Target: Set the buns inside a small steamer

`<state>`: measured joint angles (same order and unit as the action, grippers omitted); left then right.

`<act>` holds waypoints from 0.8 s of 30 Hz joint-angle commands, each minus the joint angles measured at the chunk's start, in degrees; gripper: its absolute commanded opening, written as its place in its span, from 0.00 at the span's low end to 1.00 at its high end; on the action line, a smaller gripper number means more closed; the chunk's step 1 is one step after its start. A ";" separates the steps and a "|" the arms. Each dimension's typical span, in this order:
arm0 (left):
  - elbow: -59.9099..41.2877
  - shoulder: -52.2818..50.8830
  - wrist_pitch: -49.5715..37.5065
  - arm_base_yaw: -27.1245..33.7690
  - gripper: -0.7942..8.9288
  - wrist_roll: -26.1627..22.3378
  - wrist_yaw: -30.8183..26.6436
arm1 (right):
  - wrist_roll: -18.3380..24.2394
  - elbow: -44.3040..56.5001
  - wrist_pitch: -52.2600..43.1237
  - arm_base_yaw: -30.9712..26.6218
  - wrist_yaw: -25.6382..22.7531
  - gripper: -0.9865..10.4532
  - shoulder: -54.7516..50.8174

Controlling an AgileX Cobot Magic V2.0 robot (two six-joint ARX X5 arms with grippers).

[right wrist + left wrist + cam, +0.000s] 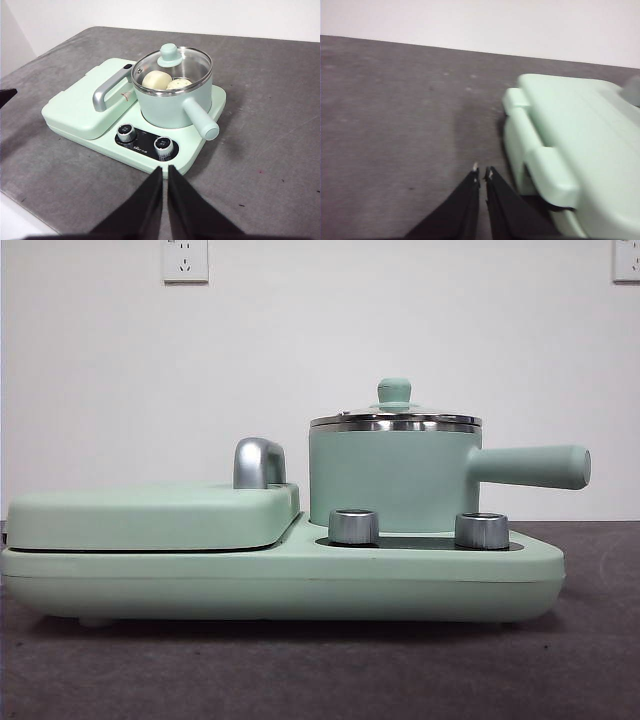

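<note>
Both buns (pixel 167 81) inside small steamer (pixel 172 102), glass lid (pixel 170 62) seated on top; task appears complete. Left tool (pixel 482 173) and right tool (pixel 165 170) clenched, empty, clear of steamer above desk (pixel 270 125).

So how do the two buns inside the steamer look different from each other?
Seen through the glass lid of the small steamer, the smooth bun looks plain white and taller, while the pleated bun sits lower, with ridges and dark-green specks. Both are whitish, lie side by side, touching, under the closed lid.
</note>
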<state>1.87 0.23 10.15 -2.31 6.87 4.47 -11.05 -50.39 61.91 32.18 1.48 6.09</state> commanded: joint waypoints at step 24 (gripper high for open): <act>-1.09 -0.04 0.55 0.04 0.11 0.48 -3.37 | -0.50 -0.52 -0.63 0.31 -0.02 0.10 0.07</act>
<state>1.87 0.21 10.33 -2.26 7.09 1.39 -11.05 -50.39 61.91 32.18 1.48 6.09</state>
